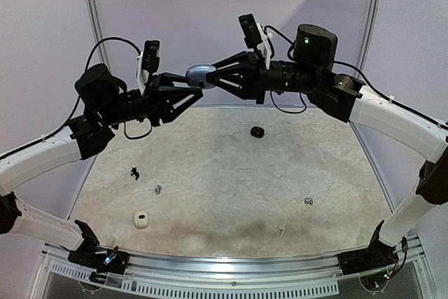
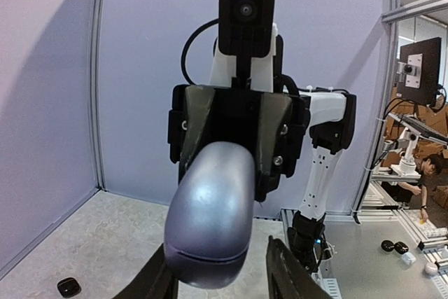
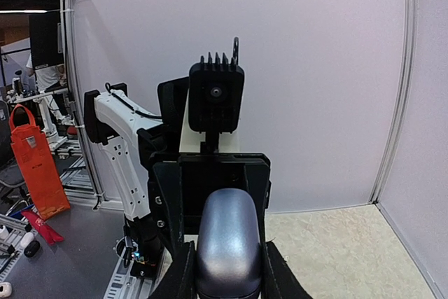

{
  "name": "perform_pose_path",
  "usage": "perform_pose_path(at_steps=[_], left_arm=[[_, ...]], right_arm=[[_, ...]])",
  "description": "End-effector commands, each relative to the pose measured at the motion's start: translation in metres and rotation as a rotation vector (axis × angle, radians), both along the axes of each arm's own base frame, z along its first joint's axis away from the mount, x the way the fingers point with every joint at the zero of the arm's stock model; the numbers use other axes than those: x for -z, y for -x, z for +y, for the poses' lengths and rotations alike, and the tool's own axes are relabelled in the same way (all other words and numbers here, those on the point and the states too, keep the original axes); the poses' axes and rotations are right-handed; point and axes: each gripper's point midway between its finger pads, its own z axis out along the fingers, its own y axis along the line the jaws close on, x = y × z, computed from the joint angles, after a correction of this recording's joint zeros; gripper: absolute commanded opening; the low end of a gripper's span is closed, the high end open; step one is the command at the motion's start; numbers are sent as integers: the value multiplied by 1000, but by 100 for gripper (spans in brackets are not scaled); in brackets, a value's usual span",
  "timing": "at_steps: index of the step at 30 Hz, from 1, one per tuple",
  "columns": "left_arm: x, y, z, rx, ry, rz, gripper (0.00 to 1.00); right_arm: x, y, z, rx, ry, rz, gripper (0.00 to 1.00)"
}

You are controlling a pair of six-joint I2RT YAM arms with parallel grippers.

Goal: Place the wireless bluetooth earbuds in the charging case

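A silvery-grey charging case (image 1: 200, 73), closed, hangs high above the table between both arms. My right gripper (image 1: 211, 79) is shut on it, and in the right wrist view the case (image 3: 228, 243) fills the space between the pads of that gripper (image 3: 228, 276). My left gripper (image 1: 193, 86) straddles the other end of the case (image 2: 210, 215). It stands open (image 2: 220, 274), with a clear gap at its right finger (image 2: 288, 274). Tiny earbuds lie on the table: a black one (image 1: 135, 171) and two silvery ones (image 1: 159, 188) (image 1: 308, 201).
A small white case (image 1: 142, 219) sits near the front left of the table (image 1: 224, 173). A black case (image 1: 257, 131) lies towards the back centre and also appears low in the left wrist view (image 2: 68, 286). Walls close the back and sides.
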Motion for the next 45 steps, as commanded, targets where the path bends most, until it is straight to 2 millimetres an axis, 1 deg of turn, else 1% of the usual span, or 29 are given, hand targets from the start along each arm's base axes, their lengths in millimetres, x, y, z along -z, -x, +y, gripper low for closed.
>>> perform_pose_path(at_steps=[1,3,5,7,9,10,11,16,17,19,21,25,31,32,34,37,41,42,44,45], left_arm=[[-19,18,-1,51,31,-65,40],[-19,18,0,52,31,-65,33],[-20,18,0,53,31,-68,29],[-19,19,0,56,30,-69,21],[-19,20,0,60,28,-73,11],[-19,21,0,59,27,-73,3],[-19,21,1,59,27,-75,0],[-16,24,1,64,15,-86,0],[-16,23,2,58,14,-85,14],[-16,23,3,53,16,-90,33],[-17,23,4,48,19,-92,40],[-17,23,4,49,20,-88,42],[-9,24,1,58,7,-71,39],[-9,24,1,59,6,-73,38],[-9,25,0,62,10,-77,30],[-11,27,0,67,14,-84,20],[-13,27,0,66,18,-90,0],[-13,27,0,63,19,-90,0],[-11,26,1,54,17,-87,0],[-10,25,1,48,13,-88,0]], right_arm=[[16,-5,2,31,38,19,0],[15,-6,2,33,36,21,0],[16,-5,2,32,38,24,0],[18,-7,2,36,44,29,0],[21,-8,3,39,52,34,0],[22,-8,3,42,56,34,0],[24,-8,3,42,60,36,0],[31,-9,5,35,77,56,0],[31,-9,5,34,76,57,0],[30,-8,5,31,72,58,0],[29,-8,6,28,65,57,0],[25,-7,5,27,52,56,0],[16,-6,3,27,22,43,0],[15,-6,3,28,18,41,0],[13,-6,3,28,12,36,0],[17,-7,4,30,20,42,0],[24,-10,5,44,44,52,0],[26,-12,5,53,48,55,1],[29,-15,3,81,58,63,28],[31,-17,3,95,66,65,37]])
